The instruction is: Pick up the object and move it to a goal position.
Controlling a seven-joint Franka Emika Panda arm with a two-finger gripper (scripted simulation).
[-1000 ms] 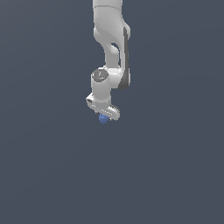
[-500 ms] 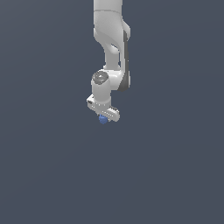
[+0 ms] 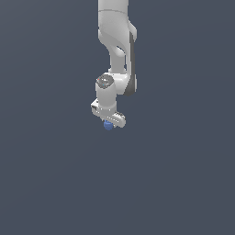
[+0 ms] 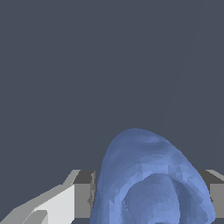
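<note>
Pick looks done: the small blue ball-like object (image 3: 108, 125) sits right under the white gripper (image 3: 109, 123) of the Panda arm (image 3: 114, 41), roughly centre of the exterior view. In the wrist view the blue object (image 4: 151, 183) fills the space between the two fingers (image 4: 83, 192), one grey pad on each side and touching or all but touching it, so the claw reads as pinched on the object. Whether it is lifted clear of the ground I can't tell; the background is flat dark grey-blue with no shadow or table edge to judge height by. What's left, as a judgement: carry to the goal position and hold there. No goal marker shows in either view, so how much travel remains can't be told. Grip seems centred, though the object bulges well past the pads. Writing: none. No brand, label or marking readable on the arm, gripper or object; the object is plain blue.
</note>
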